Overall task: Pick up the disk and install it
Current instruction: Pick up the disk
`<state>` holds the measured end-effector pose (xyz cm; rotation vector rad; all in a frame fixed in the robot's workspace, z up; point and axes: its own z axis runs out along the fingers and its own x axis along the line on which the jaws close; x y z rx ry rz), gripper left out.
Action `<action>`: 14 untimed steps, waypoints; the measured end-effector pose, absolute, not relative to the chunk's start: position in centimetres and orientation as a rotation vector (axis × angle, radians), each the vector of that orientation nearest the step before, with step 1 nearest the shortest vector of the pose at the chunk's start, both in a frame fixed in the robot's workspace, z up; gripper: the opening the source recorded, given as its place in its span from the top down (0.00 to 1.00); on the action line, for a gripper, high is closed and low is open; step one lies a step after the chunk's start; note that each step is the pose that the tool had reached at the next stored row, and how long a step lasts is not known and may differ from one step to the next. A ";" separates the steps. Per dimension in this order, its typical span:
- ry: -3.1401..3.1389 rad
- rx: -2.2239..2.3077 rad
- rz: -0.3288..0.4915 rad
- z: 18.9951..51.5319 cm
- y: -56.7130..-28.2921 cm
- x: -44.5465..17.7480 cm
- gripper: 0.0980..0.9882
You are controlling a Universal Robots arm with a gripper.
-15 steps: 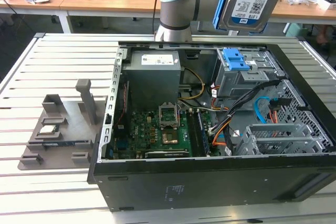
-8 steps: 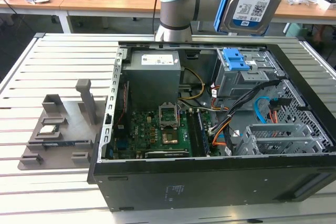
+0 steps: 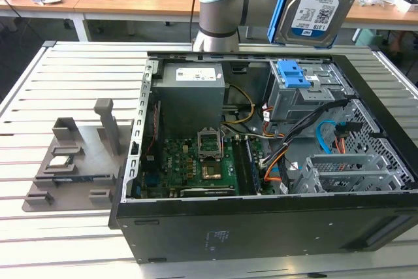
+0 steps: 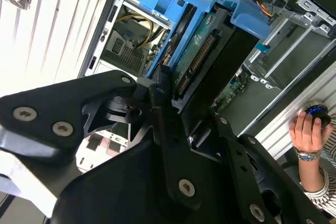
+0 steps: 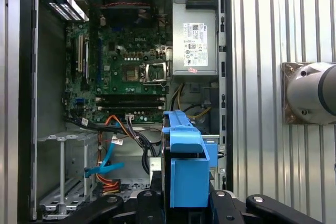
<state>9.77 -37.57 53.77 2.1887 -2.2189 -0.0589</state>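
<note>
Gripper: the gripper point(image 4: 178, 100) is clamped on the disk, with black fingers point(image 4: 157, 90) on either side of it in the second wrist view.
Disk: the disk point(image 3: 320, 4) hangs upright in the air with its label facing the exterior camera. Its blue bracket point(image 5: 186, 171) frames its edges.
Disk position: above the far corner of the case on the exterior view's right, over the drive cage and clear of it.
Drive cage: a grey metal cage point(image 3: 300, 106) with a blue latch point(image 3: 292, 73) on top, directly below the disk.
Cables: black, orange and blue cables point(image 3: 326, 132) run beside the cage.
Motherboard: a green board point(image 3: 196, 164) lies flat on the case floor.
Power supply: a grey box point(image 3: 192, 89) at the far wall, beside the cage.
Case: the computer case point(image 3: 261, 227) lies on its side, open upward.
Desk: a slatted metal desk point(image 3: 72, 76) carries the case.
Fixture: a grey fixture point(image 3: 78, 161) sits just beside the case on the exterior view's left, with a small square chip point(image 3: 60, 160) on it.
Arm: the arm's grey joint point(image 3: 221, 4) stands behind the case.
</note>
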 end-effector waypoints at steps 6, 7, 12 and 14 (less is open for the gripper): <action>-2.219 2.189 -0.059 53.7 -38.2 9.8 0.70; -2.219 2.189 -0.059 53.7 -38.2 9.8 0.70; -2.219 2.189 -0.059 53.7 -38.9 9.8 0.70; -2.219 2.189 -0.059 53.7 -39.2 9.8 0.70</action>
